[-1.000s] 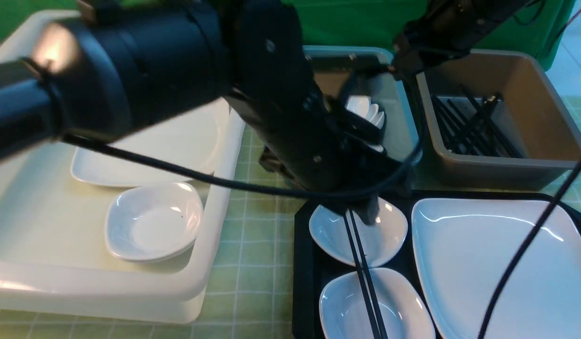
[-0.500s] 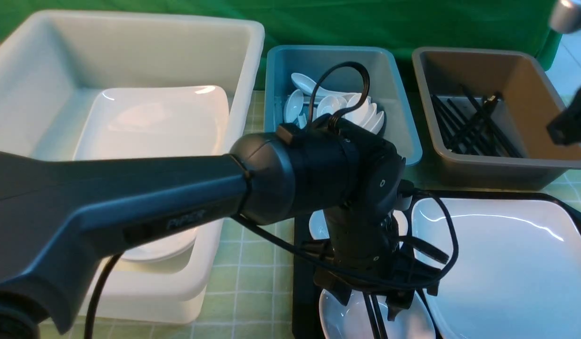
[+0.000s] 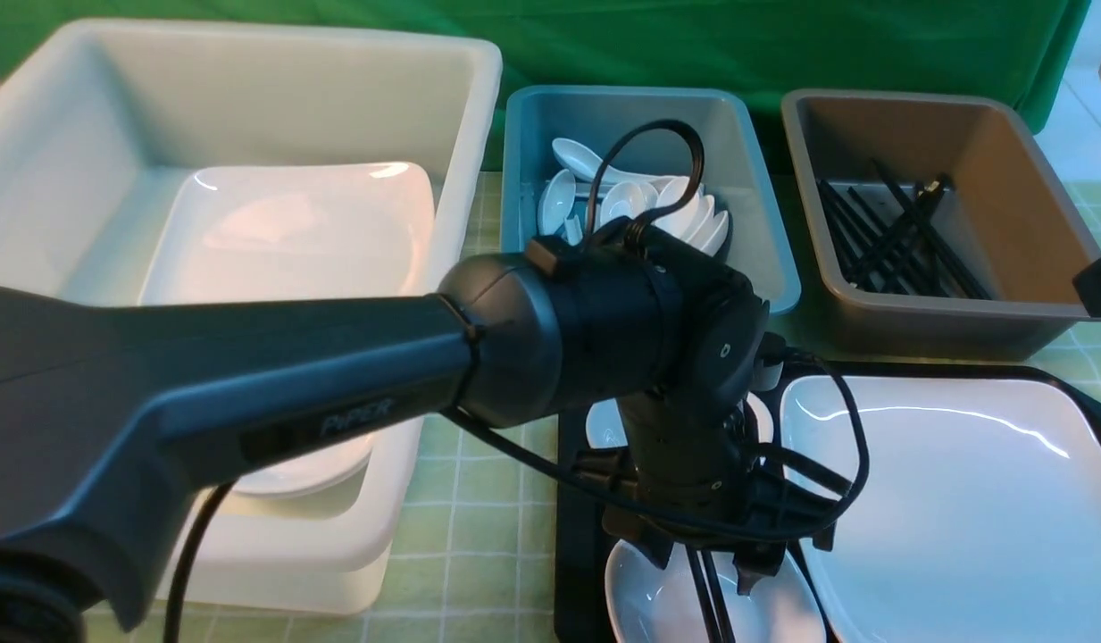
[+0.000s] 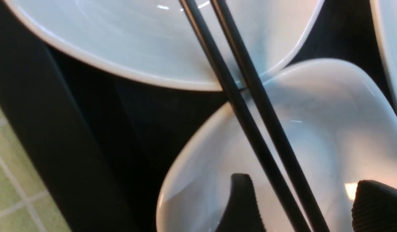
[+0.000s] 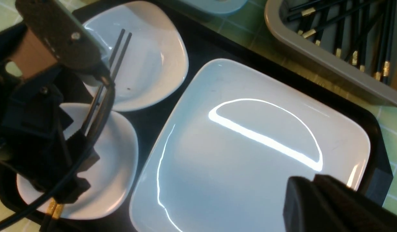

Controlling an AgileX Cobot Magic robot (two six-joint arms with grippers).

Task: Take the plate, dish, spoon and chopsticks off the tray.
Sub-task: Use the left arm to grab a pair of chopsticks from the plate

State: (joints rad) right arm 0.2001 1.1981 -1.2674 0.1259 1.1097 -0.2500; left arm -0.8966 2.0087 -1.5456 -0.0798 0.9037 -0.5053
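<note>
**mossy_dan:** Green checked cloth over the desk, three bins behind. So what's moved in the last second?

**kiwi_rigs:** Left arm has swung down from over the far small white dish to the near small white dish on the big black tray. Right arm has backed off from the blue-grey bin to the edge. My guess is the chopsticks go next.

**mossy_dan:** And the tools?

**kiwi_rigs:** Left tool is wide open, with one finger either side of the pair of thin black chopsticks, which lie across both dishes. No grip yet. Right tool is closed on nothing, hanging above the large glossy white plate, which sits untouched on the tray.
</note>
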